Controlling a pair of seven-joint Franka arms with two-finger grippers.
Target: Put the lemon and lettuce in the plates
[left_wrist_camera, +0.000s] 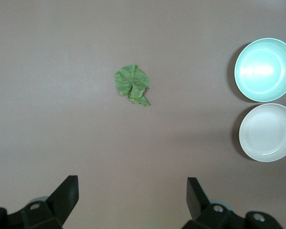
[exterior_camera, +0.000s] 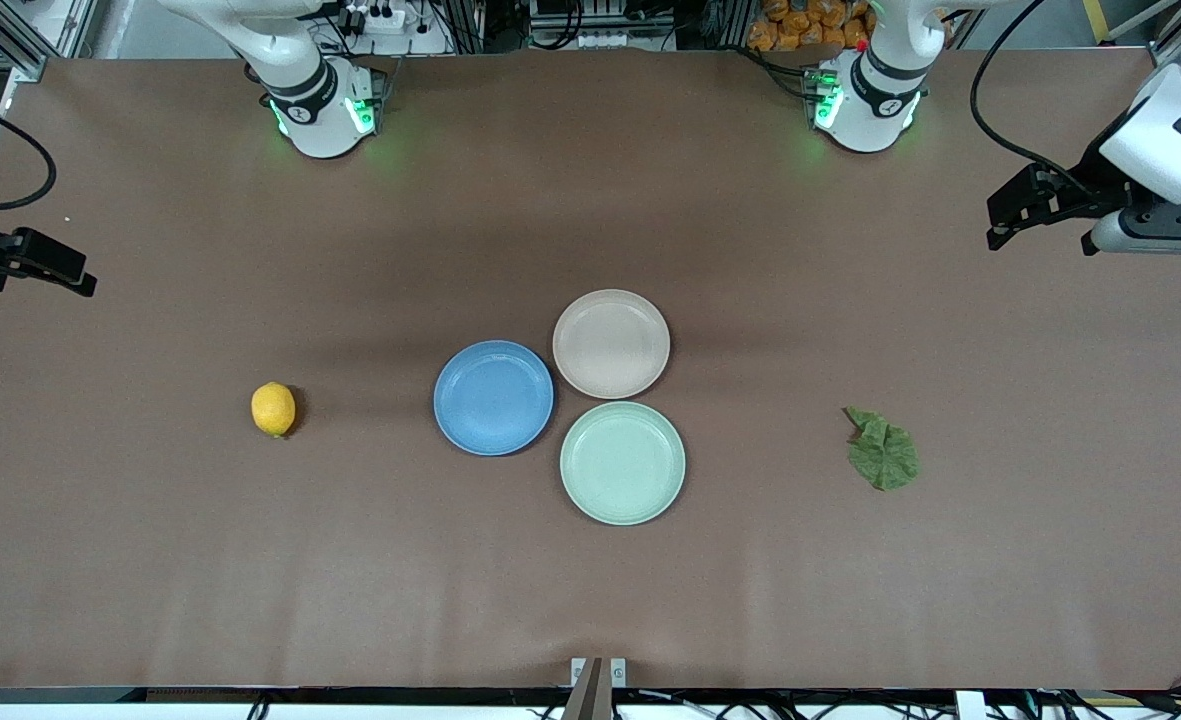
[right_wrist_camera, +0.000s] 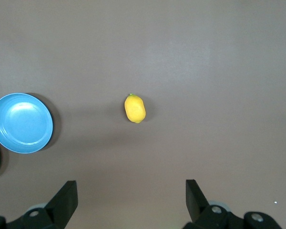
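The yellow lemon lies on the table toward the right arm's end; it also shows in the right wrist view. The green lettuce lies toward the left arm's end and shows in the left wrist view. The blue plate and the beige-pink plate sit empty at mid-table, touching. My left gripper hangs open and empty high over the table's left-arm end. My right gripper hangs open and empty over the right-arm end.
A pale mint-green plate sits empty beside the two plates, nearer the front camera. The brown table has wide bare stretches around the lemon and the lettuce. The two arm bases stand at the table's back edge.
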